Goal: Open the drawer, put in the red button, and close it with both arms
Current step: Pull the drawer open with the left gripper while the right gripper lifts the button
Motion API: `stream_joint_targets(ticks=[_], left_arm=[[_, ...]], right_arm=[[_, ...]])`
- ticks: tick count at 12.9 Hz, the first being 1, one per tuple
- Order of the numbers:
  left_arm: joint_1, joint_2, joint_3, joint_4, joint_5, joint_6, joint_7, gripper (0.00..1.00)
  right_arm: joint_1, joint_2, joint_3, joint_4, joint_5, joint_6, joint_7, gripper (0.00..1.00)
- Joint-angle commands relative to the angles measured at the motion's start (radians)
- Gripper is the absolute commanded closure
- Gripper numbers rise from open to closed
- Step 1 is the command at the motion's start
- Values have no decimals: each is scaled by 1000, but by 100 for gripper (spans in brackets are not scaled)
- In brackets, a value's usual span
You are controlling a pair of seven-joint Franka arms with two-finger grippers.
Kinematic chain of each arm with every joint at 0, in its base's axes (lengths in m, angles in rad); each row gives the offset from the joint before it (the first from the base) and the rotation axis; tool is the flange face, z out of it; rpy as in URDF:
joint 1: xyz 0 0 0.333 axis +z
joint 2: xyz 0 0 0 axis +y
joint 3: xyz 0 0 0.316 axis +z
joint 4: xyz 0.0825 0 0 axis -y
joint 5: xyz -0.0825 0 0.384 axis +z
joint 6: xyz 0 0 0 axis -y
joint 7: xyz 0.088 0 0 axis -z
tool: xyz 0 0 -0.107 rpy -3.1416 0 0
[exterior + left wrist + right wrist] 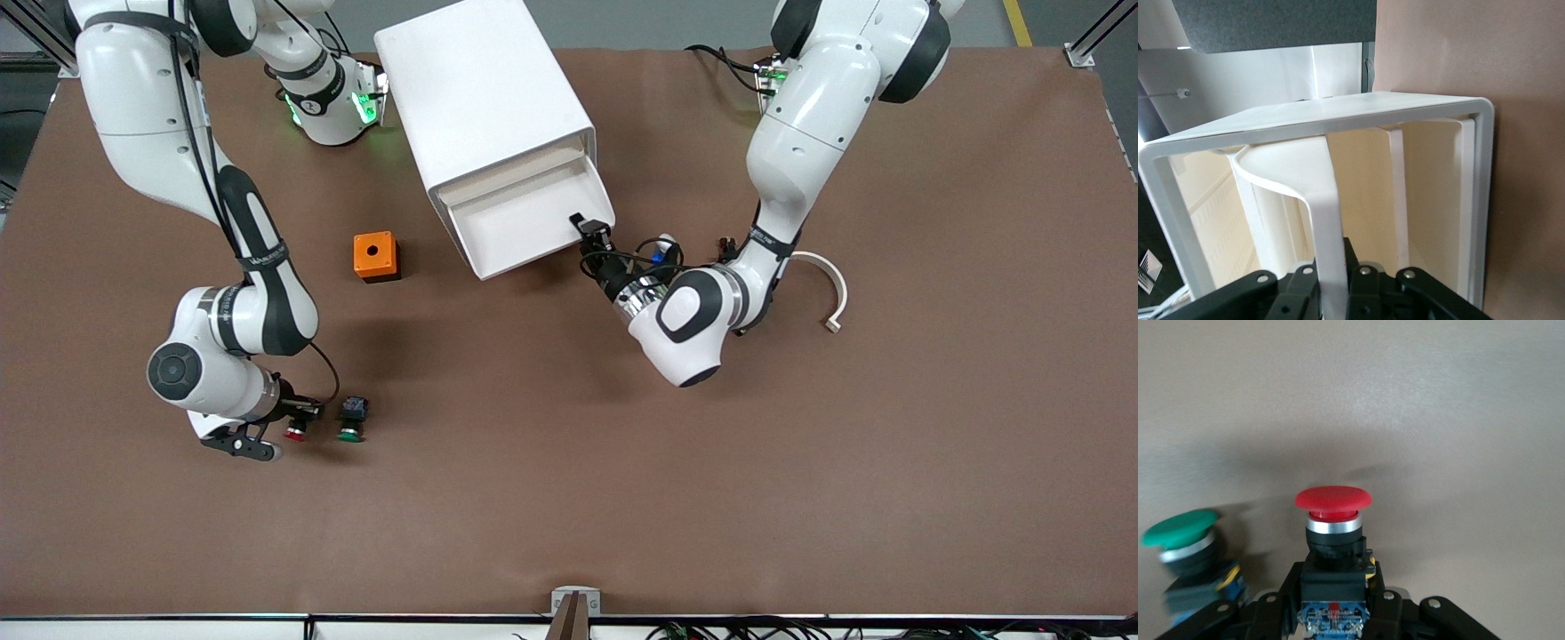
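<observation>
The red button [294, 433] lies on the brown table near the front camera, toward the right arm's end. My right gripper [299, 420] is down at it. In the right wrist view my right gripper [1335, 603] is shut on the black body of the red button [1333, 500]. The white cabinet [484, 98] stands at the middle of the table, farther from the front camera, with its drawer [524, 218] pulled out and empty. My left gripper [591, 236] is at the drawer's front. In the left wrist view my left gripper [1331, 293] is shut on the white drawer handle [1323, 213].
A green-capped button [350, 432] lies right beside the red one; it also shows in the right wrist view [1181, 528]. An orange box with a hole [375, 255] sits beside the cabinet toward the right arm's end. A curved white strip [834, 289] lies toward the left arm's end.
</observation>
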Motion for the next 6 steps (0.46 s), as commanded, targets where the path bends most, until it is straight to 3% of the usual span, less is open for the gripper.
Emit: stream_joint_targets(ticks=[1, 2, 5, 6], left_arm=[[27, 5, -1, 15, -40, -7, 21, 81], [27, 5, 0, 15, -41, -6, 22, 66], [33, 0, 0, 19, -40, -6, 36, 0], [35, -5, 2, 25, -40, -6, 82, 0]], right_arm=[[35, -170, -1, -41, 11, -161, 130, 100], [64, -219, 2, -55, 12, -206, 205, 100], [189, -385, 2, -159, 22, -259, 482, 100], [240, -422, 2, -168, 38, -288, 582, 100]])
